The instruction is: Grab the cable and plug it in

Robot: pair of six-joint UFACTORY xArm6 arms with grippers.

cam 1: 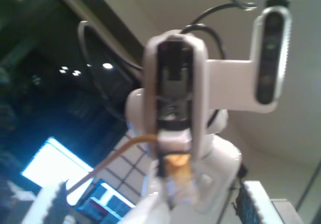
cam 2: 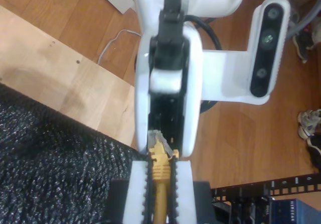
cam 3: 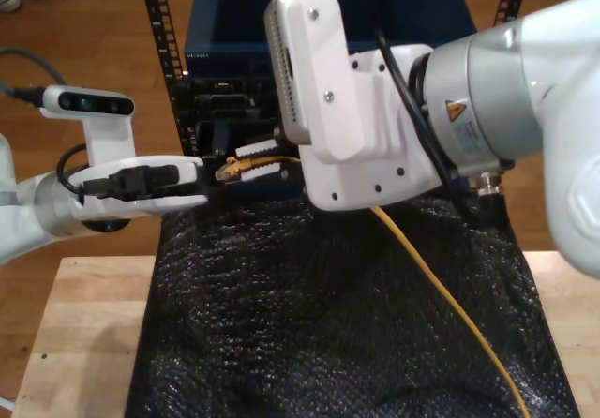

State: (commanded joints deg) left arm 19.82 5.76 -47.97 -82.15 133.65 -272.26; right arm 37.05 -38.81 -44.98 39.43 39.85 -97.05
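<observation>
- The cable [cam 3: 441, 282] plug end lies level, tip toward the exterior view's left.
- My second gripper [cam 2: 159, 181]: jaws clamped on it.
- My first gripper [cam 3: 208, 176]: jaws' spread unclear to you.

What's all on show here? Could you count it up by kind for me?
Grippers: 2, my first gripper and my second gripper
Cameras: 2, first camera and second camera
Yellow cable: 1
Black mat: 1
Table: 1
Rack: 1
Total: 8
</observation>
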